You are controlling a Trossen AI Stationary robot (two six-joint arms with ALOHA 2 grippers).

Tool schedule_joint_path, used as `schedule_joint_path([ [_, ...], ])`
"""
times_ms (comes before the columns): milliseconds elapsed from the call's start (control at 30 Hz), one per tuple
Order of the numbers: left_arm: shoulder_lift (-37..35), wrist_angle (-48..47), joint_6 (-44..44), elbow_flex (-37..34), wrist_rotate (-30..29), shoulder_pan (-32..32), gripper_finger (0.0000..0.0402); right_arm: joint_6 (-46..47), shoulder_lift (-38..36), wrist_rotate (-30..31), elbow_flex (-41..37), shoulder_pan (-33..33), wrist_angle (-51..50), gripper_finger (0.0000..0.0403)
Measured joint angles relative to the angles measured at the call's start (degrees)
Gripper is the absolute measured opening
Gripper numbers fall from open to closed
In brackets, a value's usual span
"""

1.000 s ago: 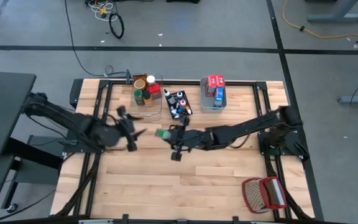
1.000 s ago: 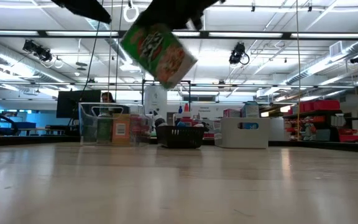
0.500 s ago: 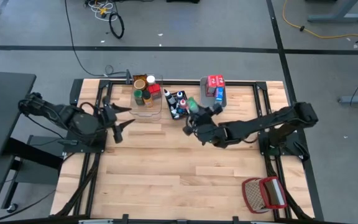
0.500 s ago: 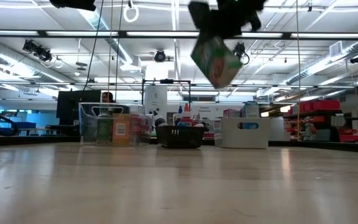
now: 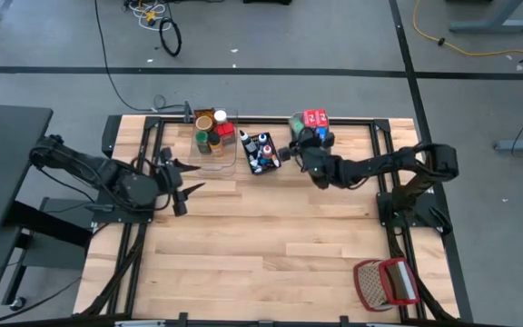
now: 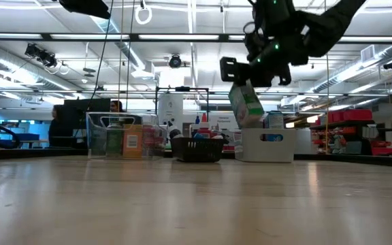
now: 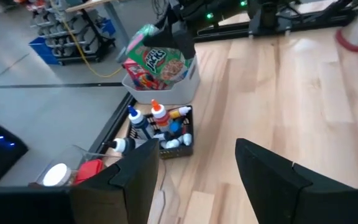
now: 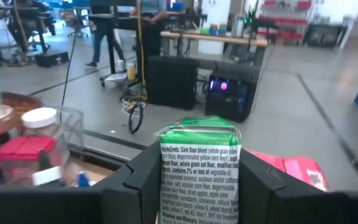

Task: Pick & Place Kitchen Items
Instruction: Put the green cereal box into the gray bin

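Note:
My right gripper [image 5: 301, 142] is shut on a green cereal box [image 6: 246, 103], holding it in the air at the far side of the table over the grey-blue bin [image 5: 312, 159]. A red box [image 5: 314, 119] stands in that bin. In the right wrist view the green box [image 8: 199, 168] fills the gap between my fingers. My left gripper [image 5: 181, 186] hovers open over the table's left part, nothing between its fingers [image 7: 135, 180]. Jars fill the clear bin [image 5: 214, 145], and small bottles the black basket [image 5: 263, 153]. My right gripper pinches the green box between its two fingers [image 8: 138, 180], on two opposite faces near its top end [image 8: 197, 138]. The fingers reach in about level. The box hangs below them, clear of the bin, nearly upright with a slight tilt [image 6: 247, 109].
A red-and-white wire basket [image 5: 387, 283] lies at the table's near right corner. The three containers stand in a row along the far edge. Bare wood [image 5: 261, 245] covers the middle and near part. A person [image 8: 114, 31] walks in the room beyond.
My right gripper has carried the green box from over the table's middle toward the far edge and to the right, over the grey-blue bin, turning its wrist on the way. The box has gone from strongly tilted to nearly upright and hangs lower.

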Motion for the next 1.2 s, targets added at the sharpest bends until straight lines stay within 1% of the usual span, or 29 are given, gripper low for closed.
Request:
schedule_joint_path([
  [67,0.7,0.0,0.0,0.0,-0.9,0.0,0.0222,3.1,0.0,-1.8,-1.2,-2.0,0.0,0.0158],
  [133,1.4,0.0,0.1,0.0,-1.3,0.0,0.0222,4.8,0.0,-1.7,-2.3,-3.4,-0.3,0.0158],
  [267,1.7,0.0,0.1,0.0,-1.4,0.0,0.0222,2.1,0.0,-1.7,-3.1,-5.5,-0.2,0.0158],
  [333,1.7,0.0,0.2,0.0,-1.4,0.0,0.0222,2.2,0.0,-1.7,-3.3,-6.3,-0.2,0.0158],
  [600,1.7,0.0,0.8,0.0,-1.4,0.0,0.0222,9.7,0.0,0.0,-5.7,-8.2,-1.0,0.0158],
  [867,1.7,0.0,0.7,0.0,-1.4,0.0,0.0222,10.7,0.0,0.6,-7.4,-8.7,-1.2,0.0159],
  [1033,1.7,0.0,0.1,0.0,-1.4,0.0,0.0222,10.7,0.0,-1.8,-7.4,-8.7,-1.6,0.0183],
  [1200,1.7,0.0,0.1,0.0,-1.1,0.0,0.0222,11.5,0.0,-2.0,-7.4,-8.7,-1.6,0.022],
])
